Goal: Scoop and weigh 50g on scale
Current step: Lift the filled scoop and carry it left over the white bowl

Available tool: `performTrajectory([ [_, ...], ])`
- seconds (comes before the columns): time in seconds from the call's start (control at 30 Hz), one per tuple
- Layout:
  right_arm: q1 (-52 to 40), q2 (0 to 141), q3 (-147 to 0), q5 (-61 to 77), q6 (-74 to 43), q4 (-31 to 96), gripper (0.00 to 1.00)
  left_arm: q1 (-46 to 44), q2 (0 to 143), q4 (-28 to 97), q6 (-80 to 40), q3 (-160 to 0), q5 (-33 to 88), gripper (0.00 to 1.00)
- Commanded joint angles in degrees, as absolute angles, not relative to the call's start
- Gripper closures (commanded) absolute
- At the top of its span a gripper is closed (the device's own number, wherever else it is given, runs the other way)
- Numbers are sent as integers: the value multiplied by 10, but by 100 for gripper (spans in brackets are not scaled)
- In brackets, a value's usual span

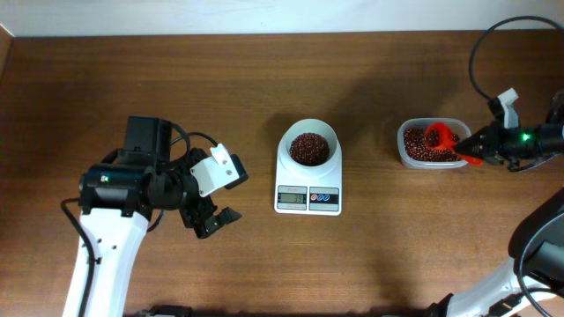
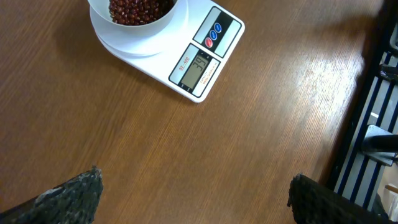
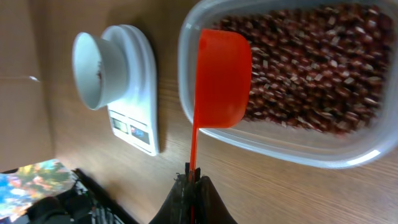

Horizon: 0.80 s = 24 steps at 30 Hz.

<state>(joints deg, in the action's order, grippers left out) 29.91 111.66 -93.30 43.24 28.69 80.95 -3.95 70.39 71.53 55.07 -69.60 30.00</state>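
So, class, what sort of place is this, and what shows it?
Probably a robotics lab bench, not a kitchen: a left arm and right arm stand at a wooden table holding a scale and a tub of red beans.

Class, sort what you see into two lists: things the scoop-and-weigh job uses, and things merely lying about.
In use: scale; bowl; red scoop; clear tub of beans; right gripper.
Lying about: left gripper, open and idle; black cable.

The left arm [image 1: 97,255] is white with black joints and cables. The left gripper [image 2: 196,196] has rough grey fingers [image 2: 68,196]. The right arm [image 1: 529,139] shows a green light.
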Motion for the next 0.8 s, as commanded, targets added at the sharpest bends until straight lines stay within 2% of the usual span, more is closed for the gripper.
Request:
performTrajectory([
  [0.0,300,1104,-927,501,298,813,96,-36,703,716,547,-705,302,1],
  [0.23,278,1104,-927,554,298,814,96,-36,703,716,548,-705,302,1],
  [0.77,86,1104,-927,592,298,809,96,-36,703,716,548,-705,302,1],
])
